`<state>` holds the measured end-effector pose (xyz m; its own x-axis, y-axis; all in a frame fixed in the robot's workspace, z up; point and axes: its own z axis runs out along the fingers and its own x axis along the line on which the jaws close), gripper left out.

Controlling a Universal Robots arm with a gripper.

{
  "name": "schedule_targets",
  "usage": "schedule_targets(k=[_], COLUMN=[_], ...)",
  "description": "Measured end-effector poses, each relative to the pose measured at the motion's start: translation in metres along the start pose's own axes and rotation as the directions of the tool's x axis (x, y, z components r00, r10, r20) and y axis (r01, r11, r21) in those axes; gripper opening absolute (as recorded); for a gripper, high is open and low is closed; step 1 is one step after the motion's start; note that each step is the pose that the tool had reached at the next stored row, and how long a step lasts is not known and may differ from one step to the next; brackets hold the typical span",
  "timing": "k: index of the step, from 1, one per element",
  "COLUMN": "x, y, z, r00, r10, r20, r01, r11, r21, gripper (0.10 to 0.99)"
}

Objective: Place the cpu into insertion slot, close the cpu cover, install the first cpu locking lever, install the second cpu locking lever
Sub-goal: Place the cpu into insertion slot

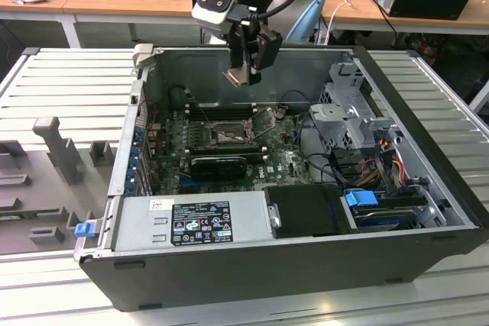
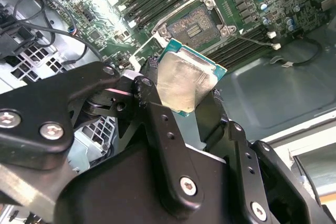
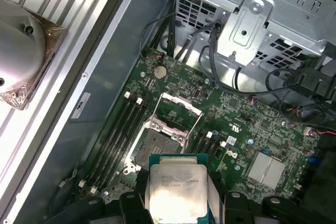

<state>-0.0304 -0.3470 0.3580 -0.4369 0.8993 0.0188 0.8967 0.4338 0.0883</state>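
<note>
Exterior view: gripper [image 1: 243, 74] hangs above the open PC case [image 1: 229, 265], jaws clamped on the cpu [image 1: 236, 76]. The insertion slot [image 1: 227, 136] sits empty on the board, well below the jaws. Second wrist view: cpu pinched btwn fingers [image 2: 157, 114], its lower part hidden. First wrist view: cpu cover [image 3: 179, 109] raised just beyond the slot; cpu's near edge cut off.

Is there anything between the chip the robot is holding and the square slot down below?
No, just air. In the exterior view the gripper holds the cpu high above the open slot, with nothing in the gap.
</note>
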Motion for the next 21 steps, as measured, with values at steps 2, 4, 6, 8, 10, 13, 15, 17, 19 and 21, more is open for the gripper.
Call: schedule_targets(k=[2,4,6,8,10,13,15,17,19,21], x=[0.0000,0.0000,-0.0001,-0.0001,-0.0001,-0.0001,-0.0001,-0.0001,-0.0001,-0.0001], y=[0.0000,-0.0002,-0.0003,-0.0003,-0.0004,-0.0004,-0.0004,-0.0005,-0.0005,-0.0006], z=[0.0005,0.0021,0.0031,0.0039,0.0042,0.0047,0.0050,0.0054,0.0058,0.0062], r00=[1.0000,0.9999,0.9997,0.9994,0.9992,0.9988,0.9985,0.9980,0.9976,0.9969], r10=[0.007,0.016,0.024,0.033,0.040,0.049,0.055,0.063,0.069,0.078], r20=[0.0006,0.0015,0.0023,0.0032,0.0038,0.0045,0.0051,0.0058,0.0063,0.0071], r01=[-0.007,-0.016,-0.024,-0.033,-0.040,-0.049,-0.055,-0.063,-0.069,-0.078], r11=[1.0000,0.9999,0.9997,0.9994,0.9992,0.9988,0.9985,0.9980,0.9976,0.9969], r21=[0.000,0.000,0.000,0.000,-0.001,-0.001,-0.001,-0.001,-0.001,-0.002], gripper=[0.529,0.529,0.529,0.529,0.529,0.529,0.529,0.529,0.529,0.529])
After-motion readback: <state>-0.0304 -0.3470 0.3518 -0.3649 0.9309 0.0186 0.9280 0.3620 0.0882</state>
